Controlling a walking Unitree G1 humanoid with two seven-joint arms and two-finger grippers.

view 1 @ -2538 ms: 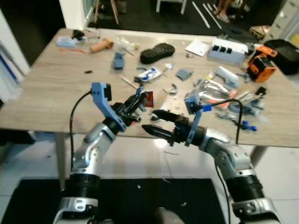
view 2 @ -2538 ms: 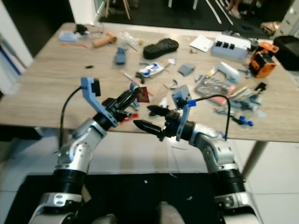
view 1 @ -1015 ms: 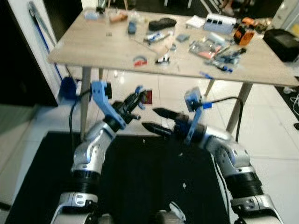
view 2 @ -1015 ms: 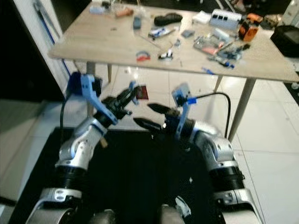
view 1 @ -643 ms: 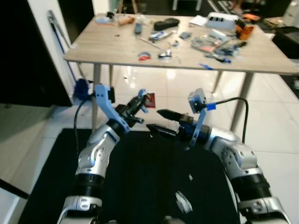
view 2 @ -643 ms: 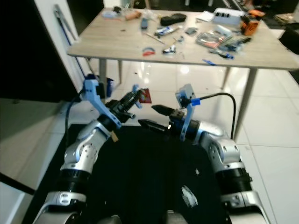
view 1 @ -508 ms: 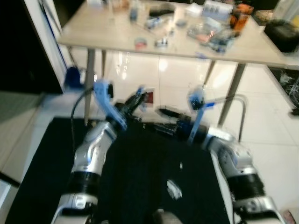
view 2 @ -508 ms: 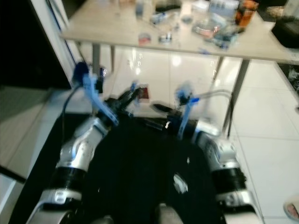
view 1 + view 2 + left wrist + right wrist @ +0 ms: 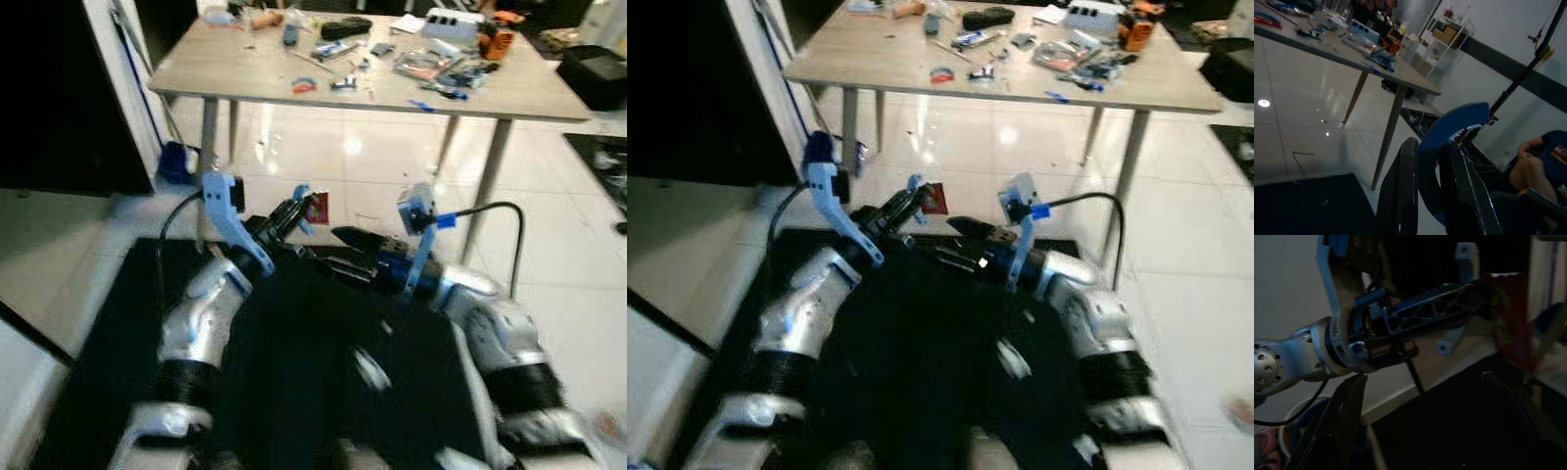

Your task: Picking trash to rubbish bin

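My left gripper is shut on a small red wrapper, held up in front of me above the black mat. The right wrist view shows the same wrapper hanging from the left gripper's tip. My right gripper is open just right of it, a short gap away, with nothing between its fingers. In the left wrist view the left fingers are pressed close together. A round pale container rim appears low in the right wrist view; what it is cannot be told.
A wooden table cluttered with tools and scraps stands ahead on the white tiled floor. A black mat lies under me. A dark doorway is at the left, with a blue object by the table leg. A person sits nearby.
The view has pulled back from the table, which now stands farther off. Both arms keep the same pose and the left gripper still holds the wrapper.
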